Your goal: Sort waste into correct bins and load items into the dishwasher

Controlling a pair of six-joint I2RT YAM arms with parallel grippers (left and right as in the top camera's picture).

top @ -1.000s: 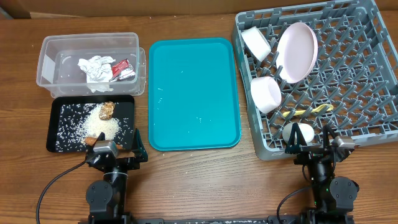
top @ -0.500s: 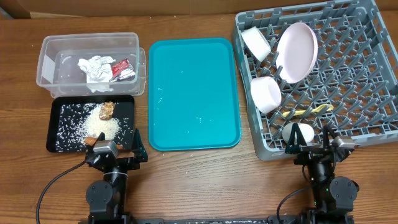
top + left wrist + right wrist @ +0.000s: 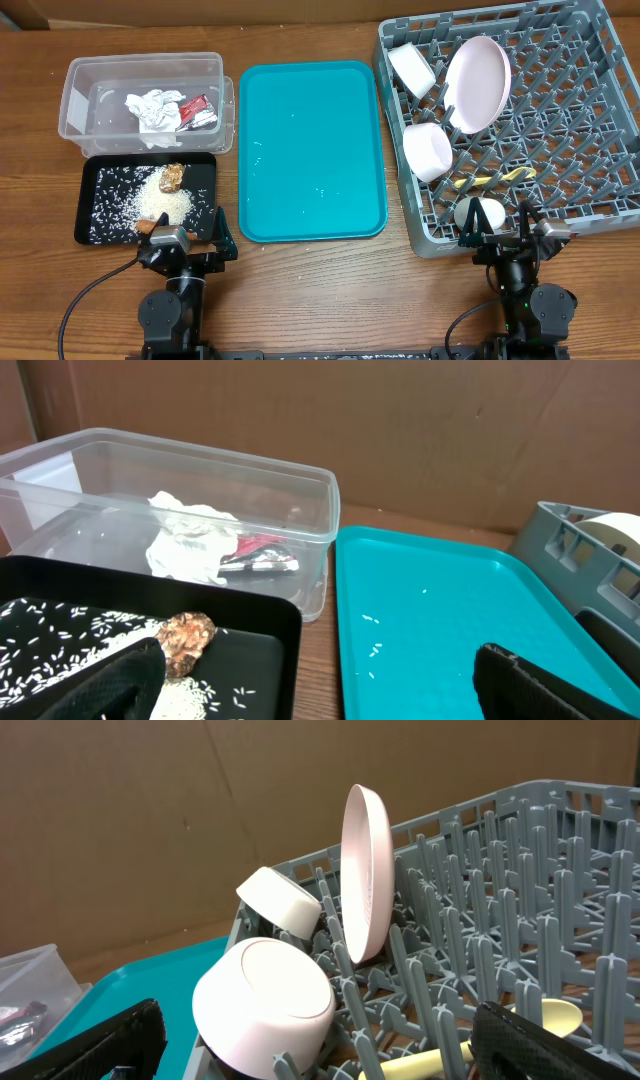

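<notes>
Left end effector [image 3: 190,243] and right end effector [image 3: 497,238] both spread wide, empty, near tabletop edge. Napkin [image 3: 152,108], wrapper [image 3: 200,112] in clear tub [image 3: 75,80]; rice [image 3: 165,203] on black tray [image 3: 85,170]; plate [image 3: 476,84], bowls [image 3: 429,152], cup [image 3: 480,213], spoon [image 3: 500,178] in rack [image 3: 580,120]. Judged essentially complete; stray grains on teal tray [image 3: 310,150]

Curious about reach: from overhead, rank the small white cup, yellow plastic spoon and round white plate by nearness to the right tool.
1. Small white cup, beside the right tool.
2. Yellow plastic spoon, just behind it.
3. Round white plate, far back.

Teal tray [image 3: 312,150] flat on wooden table [image 3: 330,290], long side running front-to-back; brown cardboard [image 3: 420,430] behind.
</notes>
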